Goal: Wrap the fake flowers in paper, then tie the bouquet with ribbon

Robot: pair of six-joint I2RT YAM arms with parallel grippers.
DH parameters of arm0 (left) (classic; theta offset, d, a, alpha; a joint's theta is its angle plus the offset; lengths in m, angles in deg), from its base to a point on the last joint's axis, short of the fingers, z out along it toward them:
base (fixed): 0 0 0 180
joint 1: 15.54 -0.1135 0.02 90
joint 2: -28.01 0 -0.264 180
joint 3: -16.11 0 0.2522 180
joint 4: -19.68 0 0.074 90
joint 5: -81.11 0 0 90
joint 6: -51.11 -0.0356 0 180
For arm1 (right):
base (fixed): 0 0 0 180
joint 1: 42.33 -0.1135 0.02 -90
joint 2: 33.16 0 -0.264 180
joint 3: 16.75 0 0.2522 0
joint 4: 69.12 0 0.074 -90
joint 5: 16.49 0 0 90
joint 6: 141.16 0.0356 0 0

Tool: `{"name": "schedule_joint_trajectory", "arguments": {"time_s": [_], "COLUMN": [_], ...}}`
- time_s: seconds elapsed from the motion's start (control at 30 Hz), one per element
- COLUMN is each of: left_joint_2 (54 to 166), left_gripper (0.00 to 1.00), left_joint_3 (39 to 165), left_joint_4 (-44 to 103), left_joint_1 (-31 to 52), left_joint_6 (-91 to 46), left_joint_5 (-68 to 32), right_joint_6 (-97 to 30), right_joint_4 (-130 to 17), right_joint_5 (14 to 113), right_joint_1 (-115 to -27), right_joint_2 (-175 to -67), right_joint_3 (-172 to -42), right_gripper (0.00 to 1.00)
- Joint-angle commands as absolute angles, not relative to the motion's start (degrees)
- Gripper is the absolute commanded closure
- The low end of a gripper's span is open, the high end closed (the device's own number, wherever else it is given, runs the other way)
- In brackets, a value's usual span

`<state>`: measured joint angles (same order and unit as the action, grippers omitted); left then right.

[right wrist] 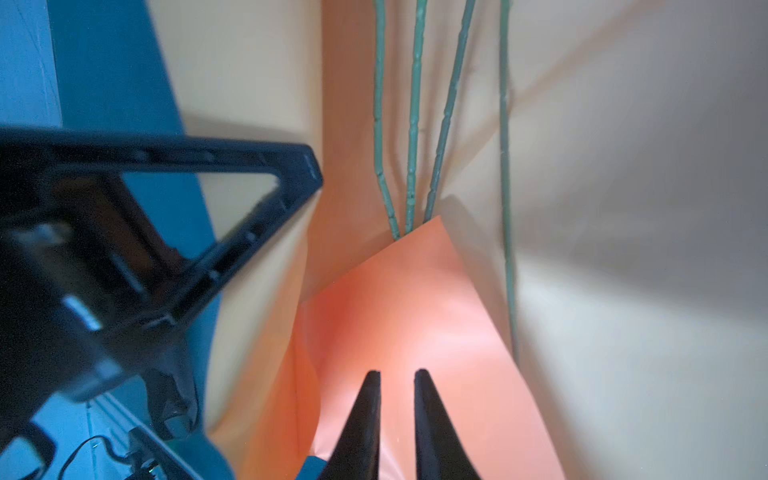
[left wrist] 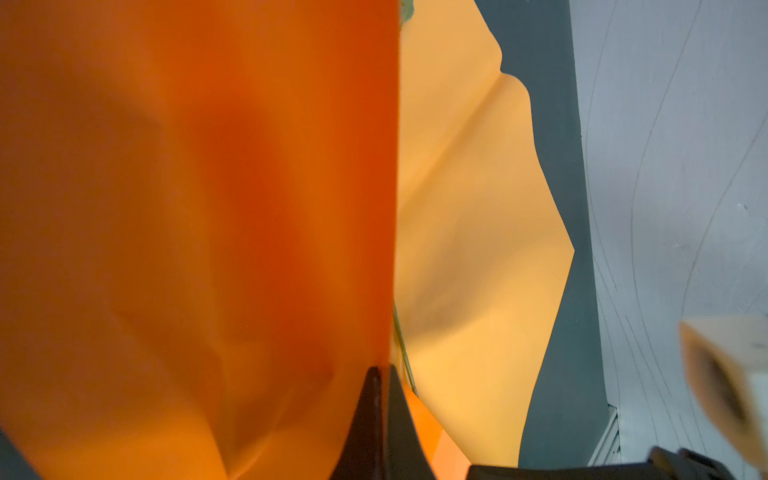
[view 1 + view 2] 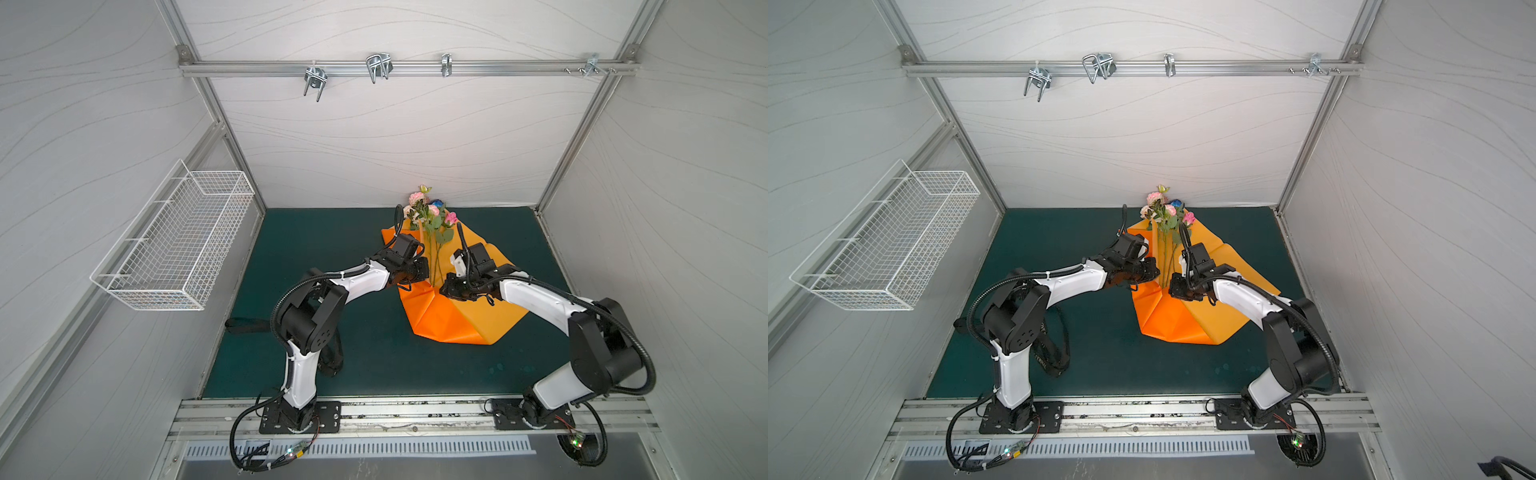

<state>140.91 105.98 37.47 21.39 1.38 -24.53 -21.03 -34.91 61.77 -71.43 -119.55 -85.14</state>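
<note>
While the bouquet of fake flowers (image 3: 432, 222) (image 3: 1166, 220) lies on the orange wrapping paper (image 3: 457, 320) in both top views, its stems (image 3: 437, 259) run between left gripper (image 3: 424, 270) and right gripper (image 3: 444, 286). Left wrist: left gripper (image 2: 384, 374) clamped tight on that paper (image 2: 187, 208). Right wrist: right gripper (image 1: 397, 374) slightly parted, empty, facing the stems (image 1: 412, 124).

Our tally across the worktop (image 3: 374, 353) and walls

We count two arms, each with one pincer, the left pincer (image 2: 383, 370) and the right pincer (image 1: 398, 372). We also count one bouquet of fake flowers (image 3: 430, 216) with four green stems (image 1: 413, 124) and one blue bloom (image 3: 436, 203), one orange paper sheet (image 3: 457, 320), one black ribbon (image 3: 1042, 360), one wire basket (image 3: 174, 249), and four metal hooks (image 3: 316, 81).
</note>
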Motion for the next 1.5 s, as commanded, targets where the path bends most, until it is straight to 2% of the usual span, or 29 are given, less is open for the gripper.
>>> {"name": "schedule_joint_trajectory", "arguments": {"time_s": [0.0,0.17,0.37,0.47,0.63,0.83,1.0,1.1,1.13,1.2,1.3,1.37,1.47], "left_joint_2": [142.48,142.33,142.72,143.55,145.32,147.14,146.97,146.68,146.52,145.77,142.81,139.79,134.19], "left_gripper": [1.0,1.0,1.0,1.0,1.0,1.0,1.0,0.99,0.93,0.7,0.45,0.37,0.36], "left_joint_3": [108.8,109.75,110.39,111.05,112.56,112.84,111.7,111.43,111.55,111.44,109.97,107.93,103.58], "left_joint_4": [36.09,37.6,38.01,37.95,38.23,37.77,37.51,37.49,37.62,38.62,40.46,41.62,42.13], "left_joint_1": [22.44,23.38,23.62,23.78,24.22,24.5,24.53,24.47,24.54,24.44,23.87,23.13,21.94], "left_joint_6": [0.98,-1.09,-1.11,-0.95,-0.84,0.11,0.83,1.04,1.12,1.04,0.65,0.48,0.37], "left_joint_5": [-27.97,-28.71,-29.58,-30.06,-31.16,-32.92,-33.37,-34.08,-34.24,-34.26,-31.93,-29.4,-25.42], "right_joint_6": [-22.95,-23.84,-21.41,-20.17,-19.04,-17.29,-14.45,-13.57,-13.13,-12.77,-12.52,-12.4,-12.09], "right_joint_4": [-32.54,-34.39,-36.35,-38.05,-39.19,-44.51,-45.44,-45.34,-45.47,-45.69,-45.73,-45.25,-43.67], "right_joint_5": [64.9,65.42,68.06,67.8,68.67,69.41,73.06,73.63,73.62,73.51,73.72,74.38,75.02], "right_joint_1": [-71.22,-74.57,-80.73,-81.79,-83.16,-83.32,-83.26,-83.35,-83.29,-83.33,-83.34,-83.28,-83.23], "right_joint_2": [-114.16,-107.34,-105.85,-106.54,-108.81,-109.94,-112.75,-114.25,-114.46,-114.92,-115.29,-115.53,-116.37], "right_joint_3": [-82.92,-78.59,-75.86,-75.01,-74.6,-72.66,-72.78,-72.48,-72.23,-71.59,-71.34,-71.66,-72.65], "right_gripper": [0.76,0.61,0.57,0.51,0.51,0.55,0.72,0.87,0.9,0.96,0.97,0.97,0.97]}}
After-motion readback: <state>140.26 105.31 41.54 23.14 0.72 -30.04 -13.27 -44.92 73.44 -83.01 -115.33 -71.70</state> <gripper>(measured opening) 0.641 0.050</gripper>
